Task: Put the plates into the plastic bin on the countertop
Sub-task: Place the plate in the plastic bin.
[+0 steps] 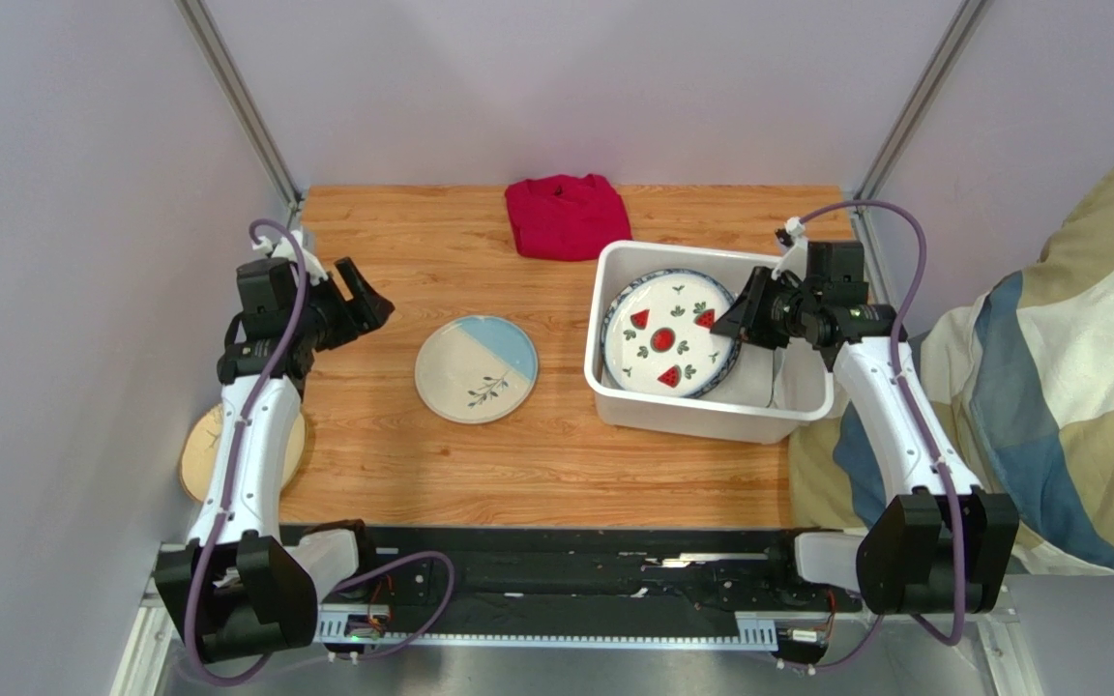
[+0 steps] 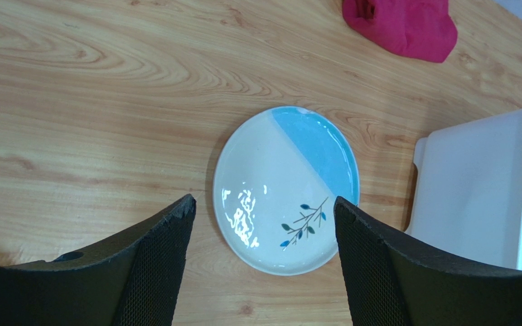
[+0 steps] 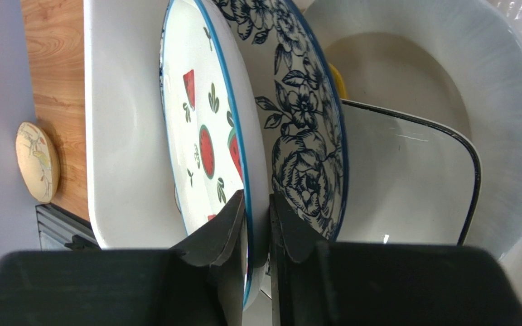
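**From above:** you see the bin on the right half of the countertop. A watermelon plate leans inside it, and the right claw is at that plate's right edge. Two plates are outside the bin. A leaf plate lies flat mid-counter, just left of the bin. A tan plate sits at the near-left edge, partly hidden under the left arm. The left claw hangs to the left of the leaf plate, touching nothing. A red cloth lies at the far edge and is not yours to move.

**Left wrist:** your left claw stands wide apart, with the leaf plate framed between its fingers on the wood below. The bin's outer wall is close on the right.

**Right wrist:** the right claw straddles the watermelon plate's rim, its fingers nearly together. You cannot tell whether they are pinching or have let go. Behind that plate a floral plate, a square plate and a grey plate are stacked on edge. A sliver of a yellow plate shows between them.

By this count five plates are in the bin. The watermelon plate needs only to be released. The leaf plate looks next, then the tan one.
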Controlling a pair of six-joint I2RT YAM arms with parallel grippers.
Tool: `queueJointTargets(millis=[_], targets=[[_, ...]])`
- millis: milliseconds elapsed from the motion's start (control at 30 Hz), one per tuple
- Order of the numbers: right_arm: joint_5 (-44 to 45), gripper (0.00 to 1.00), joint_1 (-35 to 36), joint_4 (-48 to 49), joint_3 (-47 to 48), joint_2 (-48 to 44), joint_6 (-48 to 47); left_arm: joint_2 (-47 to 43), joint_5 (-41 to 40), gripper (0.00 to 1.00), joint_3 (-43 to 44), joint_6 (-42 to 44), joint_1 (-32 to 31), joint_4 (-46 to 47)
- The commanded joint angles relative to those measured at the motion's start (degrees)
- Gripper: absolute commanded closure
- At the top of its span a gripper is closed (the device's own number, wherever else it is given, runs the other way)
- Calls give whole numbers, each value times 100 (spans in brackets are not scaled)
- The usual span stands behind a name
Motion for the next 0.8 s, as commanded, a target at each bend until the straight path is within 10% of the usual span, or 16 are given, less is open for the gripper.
queueJointTargets(millis=[0,233,300,767], targets=[[100,69,208,74,165,-55,-59,56,-373,21,108,198,-68,-187],[557,45,226,-392,499,-196,-270,135,-1734,15,407,391,-341,-899],[698,22,217,-585,666,-231,-332,126,-2112,15,460,435,-437,-987],[1411,14,217,-1254,1528,-705,-692,362,-4905,7,707,1349,-807,-1682]])
